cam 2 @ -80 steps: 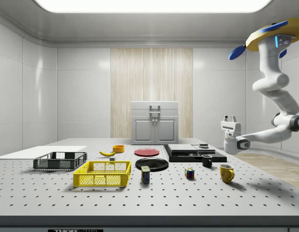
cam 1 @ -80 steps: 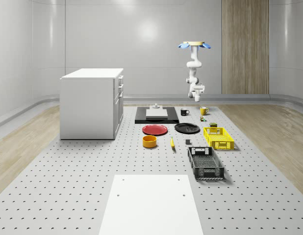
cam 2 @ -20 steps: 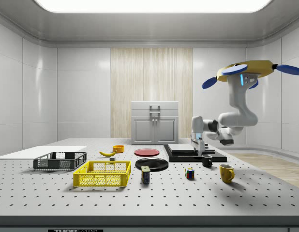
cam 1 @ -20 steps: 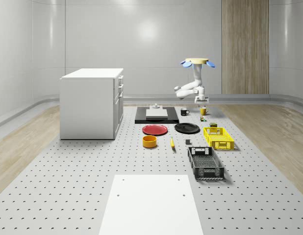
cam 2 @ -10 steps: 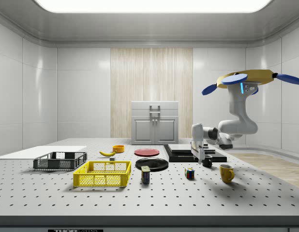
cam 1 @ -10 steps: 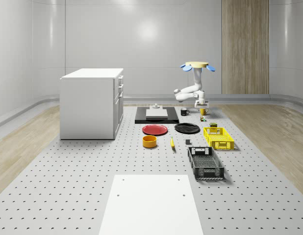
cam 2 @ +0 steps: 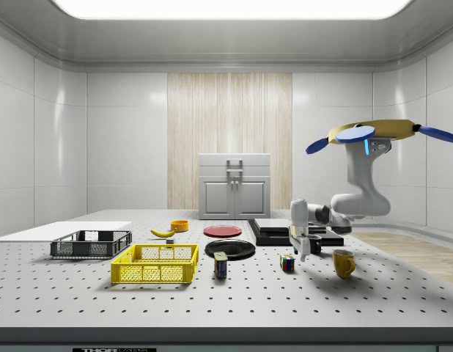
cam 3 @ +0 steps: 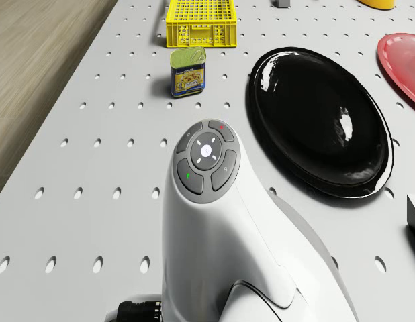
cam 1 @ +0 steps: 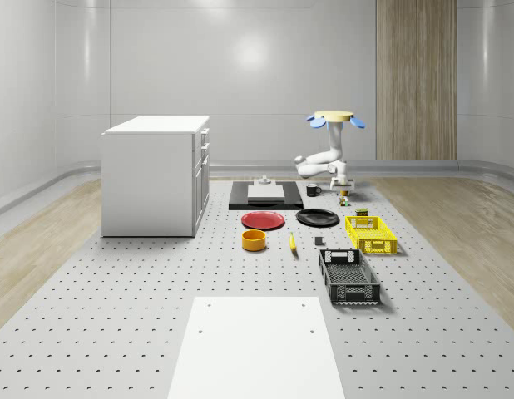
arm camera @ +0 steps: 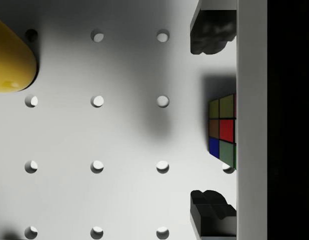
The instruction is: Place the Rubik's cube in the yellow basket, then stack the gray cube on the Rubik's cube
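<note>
Your drone (cam 2: pixel 373 133) hovers above the bench (cam 2: pixel 234 293) near the yellow mug (cam 2: pixel 343 262). The gripper (cam 2: pixel 300 251) hangs just above the Rubik's cube (cam 2: pixel 287 263), fingers (arm camera: pixel 210 31) spread wide, holding nothing. The cube rests on the bench, apart from the yellow basket (cam 2: pixel 156 264).

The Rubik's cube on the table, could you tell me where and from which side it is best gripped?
Probably from straight above, closing on two opposite vertical faces. The Rubik's cube sits flat on the table with bare surface around it, and its flat parallel sides suit the two fingers. In the wrist view the open gripper already points down at it, one fingertip beyond either side.
</note>
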Tool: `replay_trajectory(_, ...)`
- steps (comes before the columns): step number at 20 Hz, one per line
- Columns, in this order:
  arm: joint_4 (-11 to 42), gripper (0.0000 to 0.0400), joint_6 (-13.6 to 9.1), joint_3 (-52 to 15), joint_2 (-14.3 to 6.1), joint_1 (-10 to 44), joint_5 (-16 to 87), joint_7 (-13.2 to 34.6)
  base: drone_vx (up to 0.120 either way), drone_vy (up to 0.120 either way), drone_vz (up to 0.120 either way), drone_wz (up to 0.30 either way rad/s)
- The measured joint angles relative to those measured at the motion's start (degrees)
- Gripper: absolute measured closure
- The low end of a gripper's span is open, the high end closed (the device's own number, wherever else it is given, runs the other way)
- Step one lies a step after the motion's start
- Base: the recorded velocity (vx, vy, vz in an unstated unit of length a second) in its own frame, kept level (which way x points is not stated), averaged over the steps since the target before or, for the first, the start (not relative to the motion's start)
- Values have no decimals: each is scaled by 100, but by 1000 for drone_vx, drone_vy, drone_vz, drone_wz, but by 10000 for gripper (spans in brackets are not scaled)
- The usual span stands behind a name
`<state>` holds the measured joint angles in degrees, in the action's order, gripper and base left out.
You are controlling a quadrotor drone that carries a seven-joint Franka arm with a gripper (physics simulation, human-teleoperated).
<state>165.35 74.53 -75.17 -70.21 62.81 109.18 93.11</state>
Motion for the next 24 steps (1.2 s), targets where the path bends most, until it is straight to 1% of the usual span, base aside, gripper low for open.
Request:
replay_trajectory(1,-2,0,24,-7,-26,8,-13,7,0,0,-120,0)
replay_trajectory(4,-7,0,93,-27,-101,30,-50,28,0,0,0,0)
replay_trajectory(6,-10,0,138,-40,-150,45,-74,42,80,0,0,0)
replay_trajectory(10,-16,0,227,-64,-245,72,-121,68,0,0,0,0)
replay_trajectory(12,-19,0,270,-76,-291,86,-143,80,120,0,0,0)
replay_trajectory(16,-24,0,353,-98,-382,111,-186,103,10,-20,0,0)
replay_trajectory(20,-29,0,434,-118,-468,135,-227,125,120,0,0,0)
replay_trajectory(24,-34,0,511,-137,-551,157,-266,145,50,0,0,0)
